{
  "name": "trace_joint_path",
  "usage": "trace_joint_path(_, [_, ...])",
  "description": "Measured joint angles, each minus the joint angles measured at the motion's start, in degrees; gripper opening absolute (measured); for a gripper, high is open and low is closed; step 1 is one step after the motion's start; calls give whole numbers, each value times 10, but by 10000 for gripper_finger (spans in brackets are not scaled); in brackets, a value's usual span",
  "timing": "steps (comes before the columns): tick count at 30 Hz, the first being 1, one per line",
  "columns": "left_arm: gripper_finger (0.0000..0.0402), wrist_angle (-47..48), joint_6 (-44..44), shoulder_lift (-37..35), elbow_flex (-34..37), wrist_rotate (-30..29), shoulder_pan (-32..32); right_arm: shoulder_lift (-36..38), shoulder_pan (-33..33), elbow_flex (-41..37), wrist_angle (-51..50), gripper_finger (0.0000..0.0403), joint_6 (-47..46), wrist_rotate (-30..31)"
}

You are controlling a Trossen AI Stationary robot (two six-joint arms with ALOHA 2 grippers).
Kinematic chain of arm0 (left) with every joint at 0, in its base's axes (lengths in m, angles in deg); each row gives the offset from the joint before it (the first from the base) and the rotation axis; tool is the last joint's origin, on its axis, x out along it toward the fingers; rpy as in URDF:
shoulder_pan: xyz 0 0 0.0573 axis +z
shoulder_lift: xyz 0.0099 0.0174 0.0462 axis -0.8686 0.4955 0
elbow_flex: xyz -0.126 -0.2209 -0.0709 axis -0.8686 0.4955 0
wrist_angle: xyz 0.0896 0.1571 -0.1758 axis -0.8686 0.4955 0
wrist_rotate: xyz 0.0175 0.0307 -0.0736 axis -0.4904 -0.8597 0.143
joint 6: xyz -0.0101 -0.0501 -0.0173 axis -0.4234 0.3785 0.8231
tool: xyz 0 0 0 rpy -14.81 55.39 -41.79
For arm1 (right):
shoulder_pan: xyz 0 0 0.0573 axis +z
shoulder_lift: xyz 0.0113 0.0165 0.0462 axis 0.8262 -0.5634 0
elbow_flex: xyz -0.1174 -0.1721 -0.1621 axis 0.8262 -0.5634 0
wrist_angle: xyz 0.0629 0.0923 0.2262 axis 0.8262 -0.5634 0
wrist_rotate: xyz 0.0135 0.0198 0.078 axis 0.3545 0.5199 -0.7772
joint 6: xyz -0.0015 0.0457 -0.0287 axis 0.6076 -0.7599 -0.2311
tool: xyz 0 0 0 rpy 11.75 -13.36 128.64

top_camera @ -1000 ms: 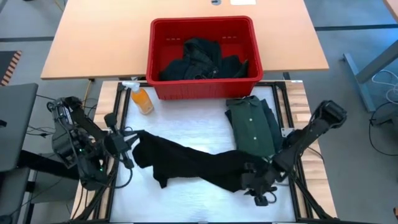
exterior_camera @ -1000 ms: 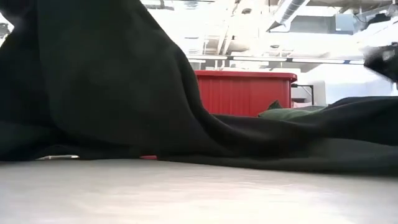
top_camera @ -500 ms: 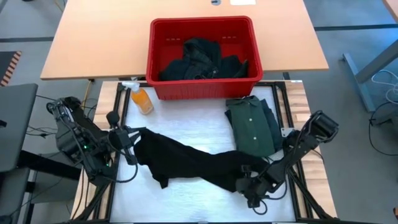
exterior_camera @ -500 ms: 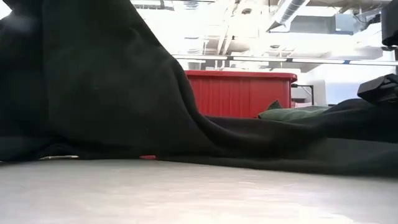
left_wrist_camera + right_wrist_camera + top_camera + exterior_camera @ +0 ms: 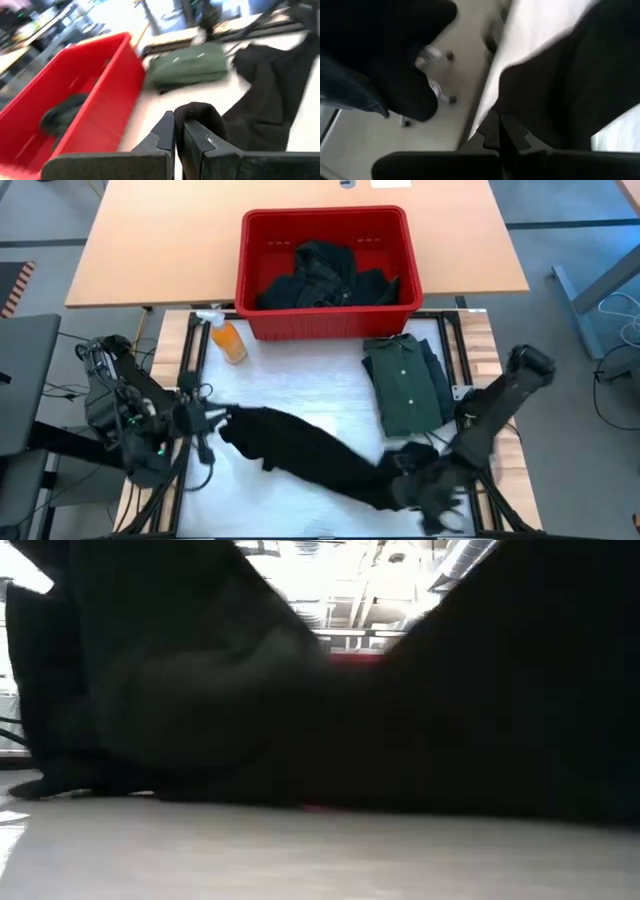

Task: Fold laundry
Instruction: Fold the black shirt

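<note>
Left tool (image 5: pixel 207 423): fingers (image 5: pixel 165 134) pinched together on a fold of the black garment (image 5: pixel 310 455), at its 9 o'clock end, over the bench (image 5: pixel 300 385).
Right tool (image 5: pixel 425 478): low at about 5 o'clock on the bench; fingers closed on the other end of the black garment, as the right wrist view shows cloth bunched at the tips.
Black garment: strung between the two tools, running from 9 o'clock down toward 4 o'clock; it fills most of the low view.
Green shirt (image 5: pixel 405 386): folded flat at 3 o'clock, just beyond the right tool, apart from the black garment.
Red basket (image 5: pixel 325 320): at 12 o'clock, holding more dark laundry (image 5: pixel 322 278).
Orange bottle (image 5: pixel 229 340): standing just beside the basket's 8 o'clock corner.
</note>
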Motion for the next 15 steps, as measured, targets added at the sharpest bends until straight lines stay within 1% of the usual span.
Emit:
trace_joint_path(2, [0, -59, -59, 0, 0, 0, -18, 31, 28, 39, -6, 14, 44, 34])
trace_joint_path(3, [0, -90, -92, 0, 0, 0, -27, 47, 44, 58, -1, 14, 72, 61])
trace_joint_path(5, [0, -145, -150, 0, -4, -7, -45, 87, 71, 87, -10, 14, 124, 143])
trace_joint_path(6, [0, -171, -176, 0, -5, -21, -53, 104, 80, 92, -29, 14, 135, 191])
trace_joint_path(8, [0, -204, -219, 0, -5, -58, -65, 136, 88, 93, -99, 14, 123, 282])
trace_joint_path(10, [0, -198, -231, -1, -5, -97, -73, 163, 76, 84, -187, 14, 54, 367])
trace_joint_path(11, [0, -173, -216, -3, -5, -115, -71, 177, 64, 74, -240, 14, 3, 398])
trace_joint_path(12, [0, -133, -184, -6, -5, -125, -66, 189, 47, 61, -292, 14, -48, 413])
trace_joint_path(13, [0, -75, -131, -10, -5, -127, -56, 202, 25, 43, -336, 14, -98, 416])
trace_joint_path(15, [0, 73, 27, -15, -4, -97, -22, 226, -20, -3, -392, 14, -198, 420])
